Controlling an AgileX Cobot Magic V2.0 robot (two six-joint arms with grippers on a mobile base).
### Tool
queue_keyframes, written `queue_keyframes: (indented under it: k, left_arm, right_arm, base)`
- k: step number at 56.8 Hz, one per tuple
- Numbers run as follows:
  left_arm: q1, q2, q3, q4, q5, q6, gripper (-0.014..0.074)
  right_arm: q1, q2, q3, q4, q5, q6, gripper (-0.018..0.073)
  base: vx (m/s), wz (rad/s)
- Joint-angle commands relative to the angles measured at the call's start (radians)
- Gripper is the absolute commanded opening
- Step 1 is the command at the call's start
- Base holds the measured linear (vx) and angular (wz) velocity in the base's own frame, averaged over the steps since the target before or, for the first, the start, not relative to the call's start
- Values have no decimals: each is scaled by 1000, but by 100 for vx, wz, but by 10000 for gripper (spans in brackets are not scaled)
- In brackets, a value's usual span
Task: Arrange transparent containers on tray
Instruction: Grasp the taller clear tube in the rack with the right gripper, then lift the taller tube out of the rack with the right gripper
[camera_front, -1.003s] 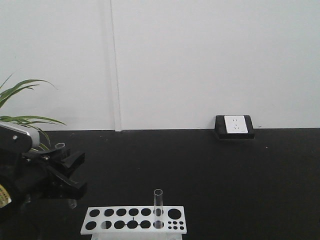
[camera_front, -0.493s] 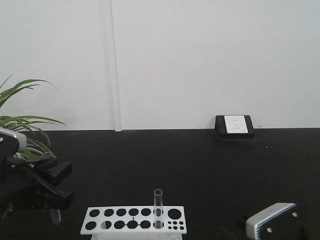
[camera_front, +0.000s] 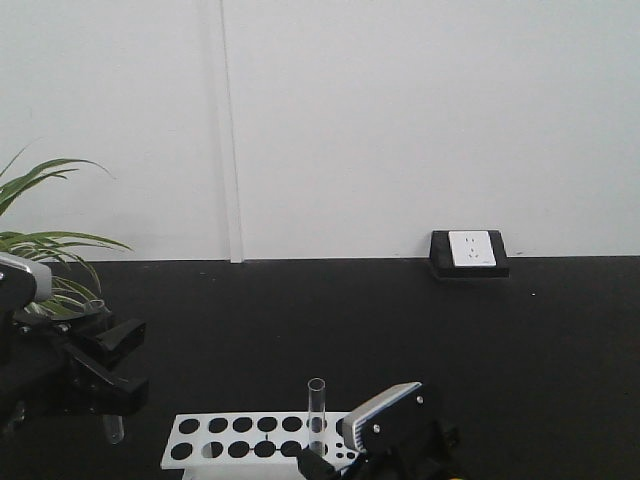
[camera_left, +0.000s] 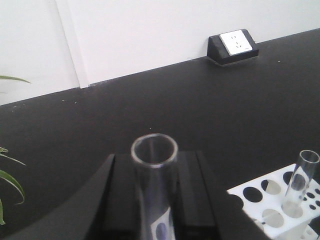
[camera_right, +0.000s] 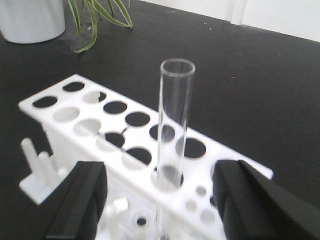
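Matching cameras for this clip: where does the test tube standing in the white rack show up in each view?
Front-facing: test tube at bottom centre, upright in the white holed rack.
Left wrist: lower right corner, beyond the wider tube held by the left hand.
Right wrist: centre, between the fingers of the open right hand.
Shared landmark: that rack.

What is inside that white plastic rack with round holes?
One clear glass test tube stands upright in a hole of the white rack; the other visible holes look empty. The tube's bottom is hidden.
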Motion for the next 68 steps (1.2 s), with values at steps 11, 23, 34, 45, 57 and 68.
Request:
queue_keyframes:
  k: [11, 23, 34, 45, 57, 68]
  left_arm:
    - [-5, -26, -29, -7, -88, -5, 150]
    - [-5, -26, -29, -7, -87, -5, 148]
    - [-5, -26, -29, -7, -86, -5, 150]
    - [-5, -26, -29, -7, -86, -5, 150]
    - [-5, -26, -29, -7, -86, -5, 150]
    - [-5, -26, -29, -7, -85, -5, 148]
  right_arm:
    - [0, 64, -157, 48, -84, 13, 519]
    - [0, 119, -214, 97, -84, 12, 489]
    - [0, 125, -219, 97, -67, 12, 387]
    - [0, 125, -219, 97, -71, 12, 258]
    - [0, 123, -219, 96, -78, 11, 105]
    - [-1, 64, -222, 96, -54, 4, 27]
  base:
    - [0, 0]
    - [0, 0]
    - [0, 0]
    - [0, 0]
    - [0, 0]
    - [0, 0]
